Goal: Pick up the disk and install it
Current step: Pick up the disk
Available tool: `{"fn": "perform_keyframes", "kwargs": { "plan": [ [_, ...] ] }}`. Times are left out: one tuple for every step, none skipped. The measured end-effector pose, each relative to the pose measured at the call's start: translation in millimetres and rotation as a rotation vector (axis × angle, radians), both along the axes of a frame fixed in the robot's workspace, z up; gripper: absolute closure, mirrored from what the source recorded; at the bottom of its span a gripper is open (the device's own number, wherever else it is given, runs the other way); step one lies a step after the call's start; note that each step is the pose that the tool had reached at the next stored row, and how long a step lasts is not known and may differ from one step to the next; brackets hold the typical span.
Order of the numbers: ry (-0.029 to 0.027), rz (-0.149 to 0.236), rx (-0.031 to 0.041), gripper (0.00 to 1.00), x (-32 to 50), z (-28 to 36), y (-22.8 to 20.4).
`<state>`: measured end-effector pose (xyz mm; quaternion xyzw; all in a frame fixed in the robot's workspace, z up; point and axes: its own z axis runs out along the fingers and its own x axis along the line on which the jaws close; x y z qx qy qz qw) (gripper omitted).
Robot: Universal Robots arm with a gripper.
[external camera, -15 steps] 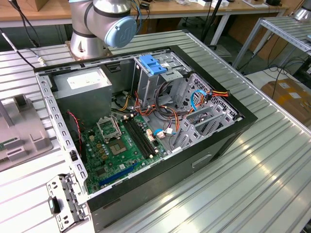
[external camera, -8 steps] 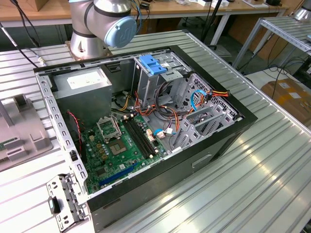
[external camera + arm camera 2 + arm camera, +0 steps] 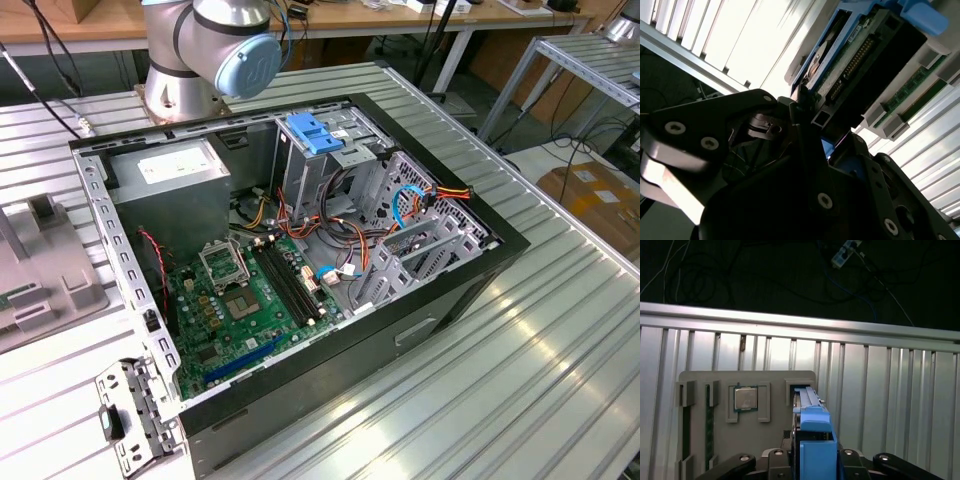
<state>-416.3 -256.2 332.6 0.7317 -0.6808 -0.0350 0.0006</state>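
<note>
In the first wrist view the gripper (image 3: pixel 812 459) points down over the grey tray (image 3: pixel 775 440), straddling the upright disk (image 3: pixel 812 422) and clamping it

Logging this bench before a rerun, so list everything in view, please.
disk: one, blue-railed, held on edge by the end effector above the tray
tray: one, grey, on the table
processor chip: one, silver, in a tray recess
memory sticks: two, green, in tray slots
computer case: one, black, open, on the table
power supply: one, grey, inside the case
motherboard: one, green, on the case floor
latch piece: one, light blue, on the drive cage
table: one, silver, slatted
arm: one, silver with a light-blue cap, based beside the case
end effector: one, black, flanking the disk
</note>
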Motion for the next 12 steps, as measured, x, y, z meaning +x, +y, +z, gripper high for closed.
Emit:
{"fn": "perform_keyframes", "kwargs": {
  "plan": [
    [0.0, 0.0, 0.0, 0.63, 0.0, 1.1, 0.0],
    [0.0001, 0.0, 0.0, 0.63, 0.0, 2.2, 0.0],
    [0.0001, 0.0, 0.0, 0.63, 0.0, 3.7, 0.0],
    [0.0, 0.0, 0.0, 0.63, 0.0, 4.9, 0.0],
    [0.0, 0.0, 0.0, 0.63, 0.0, 6.2, 0.0],
    [0.0001, 0.0, 0.0, 0.63, 0.0, 7.4, 0.0],
    [0.0001, 0.0, 0.0, 0.63, 0.0, 8.2, 0.0],
    [-0.0001, 0.0, 0.0, 0.63, 0.0, 9.1, 0.0],
    [0.0, 0.0, 0.0, 0.63, 0.0, 10.0, 0.0],
    [0.0001, 0.0, 0.0, 0.63, 0.0, 10.8, 0.0],
    [0.0, 0.0, 0.0, 0.63, 0.0, 11.5, 0.0],
    [0.0, 0.0, 0.0002, 0.63, 0.0, 12.0, 0.0]
  ]
}}
